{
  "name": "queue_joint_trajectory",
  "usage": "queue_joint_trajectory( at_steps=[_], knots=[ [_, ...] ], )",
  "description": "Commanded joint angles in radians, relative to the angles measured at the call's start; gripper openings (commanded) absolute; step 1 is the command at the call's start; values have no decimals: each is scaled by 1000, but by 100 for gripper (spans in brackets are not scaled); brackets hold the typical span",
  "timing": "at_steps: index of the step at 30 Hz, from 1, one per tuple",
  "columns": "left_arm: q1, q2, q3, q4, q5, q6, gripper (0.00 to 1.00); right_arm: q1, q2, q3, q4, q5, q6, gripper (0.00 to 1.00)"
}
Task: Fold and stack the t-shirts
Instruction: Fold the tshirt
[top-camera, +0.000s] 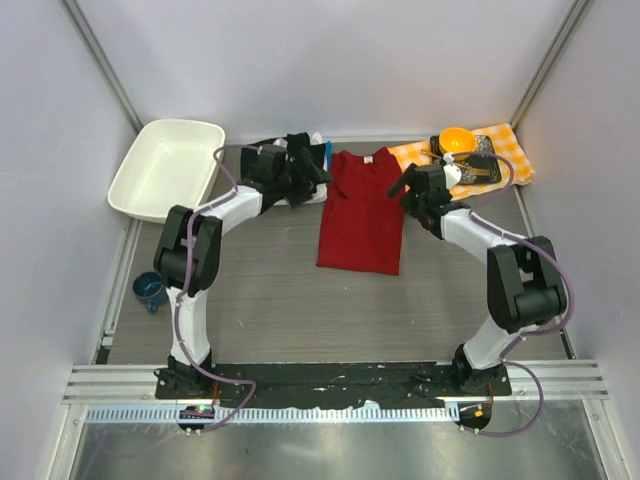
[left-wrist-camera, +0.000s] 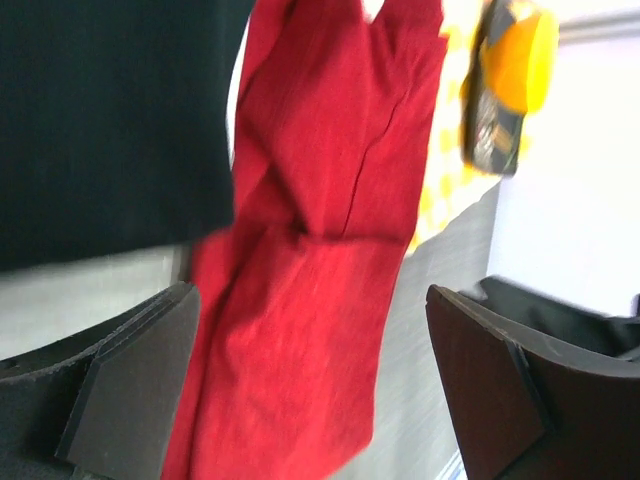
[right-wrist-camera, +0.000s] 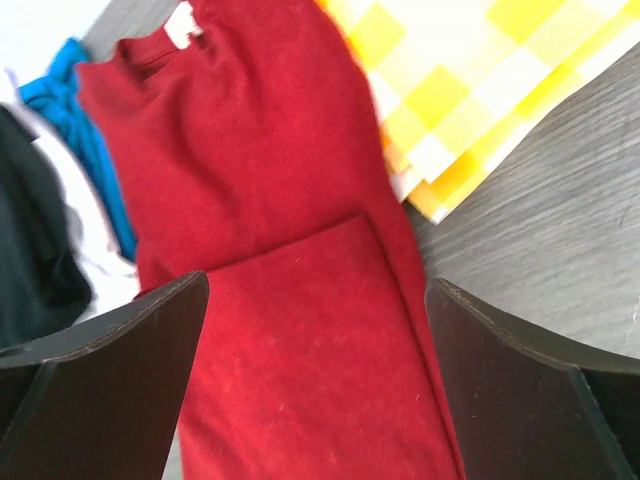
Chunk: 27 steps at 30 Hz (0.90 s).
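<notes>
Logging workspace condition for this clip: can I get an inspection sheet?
Surface: grey table.
Job's things: red shirt flat mid-table, sleeves folded in; dark pile at its far-left corner.
Clutter: checked cloth with yellow bowl; white tray; blue mug.
Grippers: left gripper and right gripper open, flanking the shirt, holding nothing.
Cables: purple cables along both arms, no snag seen.
Surroundings: white walls, metal rails.

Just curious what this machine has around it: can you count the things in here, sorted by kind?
Spread-out shirts: 1, the red t-shirt
Clothes pile: 1, with black, white and blue pieces I can't count
Checked cloth: 1
Dishes: 3, the white tray, blue mug and orange bowl
Dark object by the bowl: 1, unclear what it is
Total: 7
</notes>
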Motion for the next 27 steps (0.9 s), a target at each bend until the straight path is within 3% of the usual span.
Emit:
queue_joint_trajectory(
  at_steps=[1,8,21,27],
  knots=[
    [-65,-186,-208,80,3,19,100,53,-172,-70,16,-37,-44,96],
    [-185,-293,-392,140,-9,41,100,119,-288,-150,-76,-79,-99,94],
    [-225,-215,-444,229,16,38,98,128,-211,-293,112,-287,-81,92],
    [-227,-196,-519,277,16,47,97,135,-177,-332,157,-312,-56,91]
  ],
)
